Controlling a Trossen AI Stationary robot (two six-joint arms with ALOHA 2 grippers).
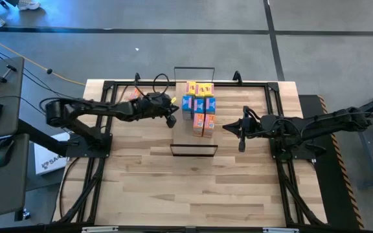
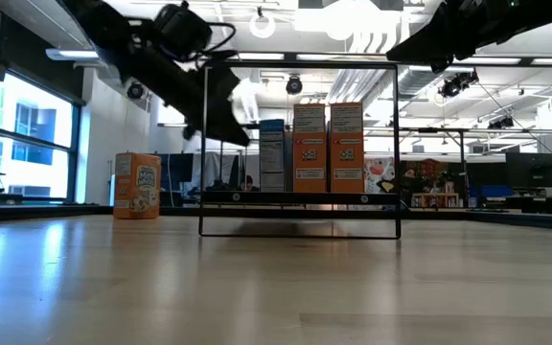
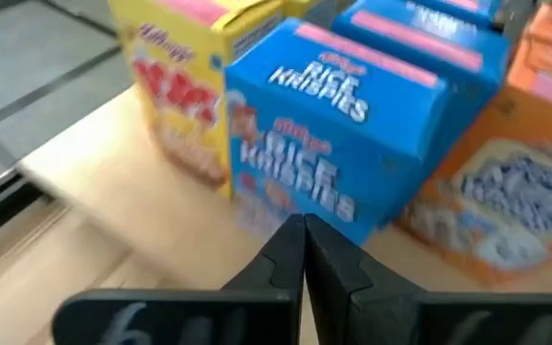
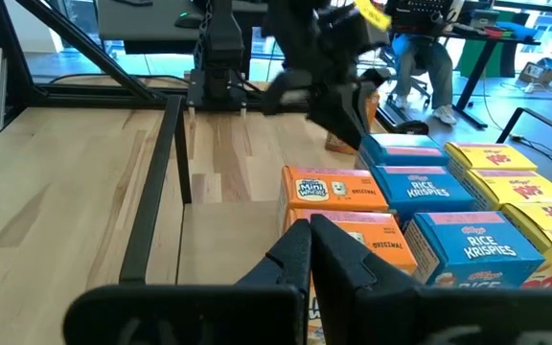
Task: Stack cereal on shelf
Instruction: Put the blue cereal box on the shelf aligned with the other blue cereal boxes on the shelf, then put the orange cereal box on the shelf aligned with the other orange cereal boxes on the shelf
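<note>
The left gripper [image 1: 171,120] hangs above the table with its two dark fingers [image 3: 300,251] pressed tip to tip, holding nothing, just beside the left side of the cereal boxes [image 1: 199,105]; its wrist view looks straight onto a blue Rice Krispies box [image 3: 338,144], with a yellow box [image 3: 185,91] on one side of it and an orange box [image 3: 506,192] on the other. The right gripper [image 1: 241,146] is likewise closed on nothing, fingers [image 4: 310,249] together, poised on the opposite side of the boxes, a little apart from them and pointing toward them.

The boxes stand upright, packed together in three rows on the shelf [image 1: 196,141], a light-wood board with black wire loops at both short ends that sits in the middle of the plank table [image 1: 193,188]. From above the cluster fills the far part of the board, while the near part is bare. In the low view orange boxes [image 2: 328,149] show side by side inside the wire loop [image 2: 300,149]. One more orange box [image 2: 137,186] stands alone on the table, well to the left of the shelf
</note>
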